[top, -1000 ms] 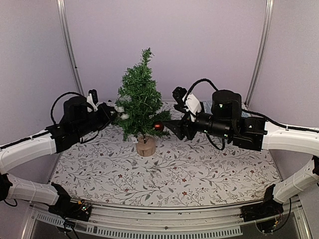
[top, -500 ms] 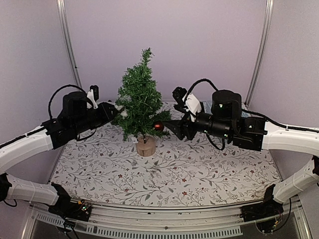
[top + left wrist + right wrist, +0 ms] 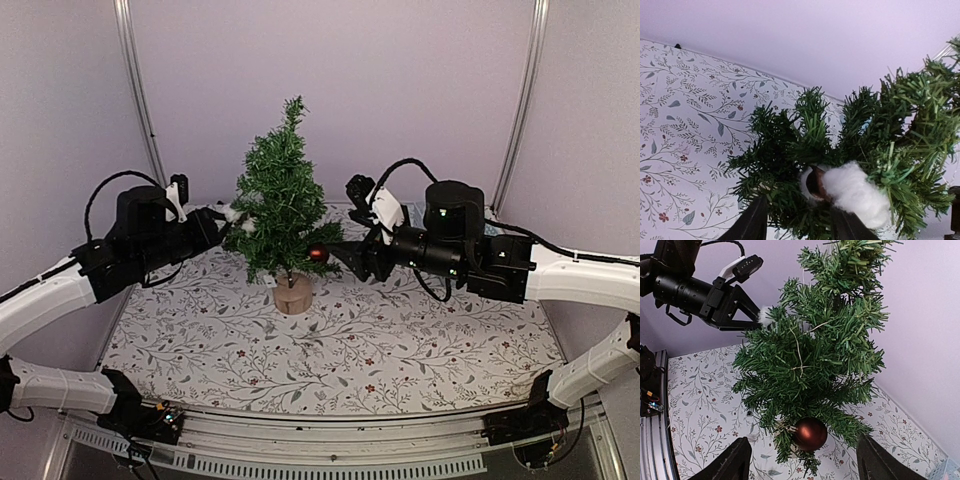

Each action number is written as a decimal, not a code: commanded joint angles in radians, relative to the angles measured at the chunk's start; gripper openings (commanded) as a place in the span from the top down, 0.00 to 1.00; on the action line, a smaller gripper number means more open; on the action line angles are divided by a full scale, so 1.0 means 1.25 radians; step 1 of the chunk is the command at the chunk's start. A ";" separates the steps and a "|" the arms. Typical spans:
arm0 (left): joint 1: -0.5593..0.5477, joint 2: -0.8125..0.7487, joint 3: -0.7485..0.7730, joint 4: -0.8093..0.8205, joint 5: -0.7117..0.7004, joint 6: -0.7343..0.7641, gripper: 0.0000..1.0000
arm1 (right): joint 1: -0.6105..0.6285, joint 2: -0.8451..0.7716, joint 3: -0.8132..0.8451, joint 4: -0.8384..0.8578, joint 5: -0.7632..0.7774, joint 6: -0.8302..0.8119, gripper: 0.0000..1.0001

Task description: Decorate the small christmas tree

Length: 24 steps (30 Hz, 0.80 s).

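White, leaf-printed cloth covers the table [image 3: 400,350]. Between both sets of jaws the small christmas tree [image 3: 280,200] stands upright on it. The right jaws gape wide and empty, with a red bauble [image 3: 810,434] hanging just ahead of them. The left jaws are partly parted and clamp nothing, with a white cotton tuft [image 3: 855,192] in the branches at their tips.

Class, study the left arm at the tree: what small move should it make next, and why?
Probably draw the left gripper straight back from the small christmas tree. Its fingers stand apart on either side of the white fluffy ornament, which sits among the left branches, so it looks placed; backing out straight should avoid dragging it loose.
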 commanded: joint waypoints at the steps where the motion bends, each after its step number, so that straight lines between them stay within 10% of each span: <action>1: -0.004 -0.027 0.023 -0.040 -0.027 0.017 0.56 | -0.006 0.012 -0.006 0.009 -0.003 -0.002 0.25; 24: 0.028 -0.054 -0.044 0.111 0.055 0.001 0.56 | -0.011 0.007 -0.007 0.010 -0.006 0.002 0.24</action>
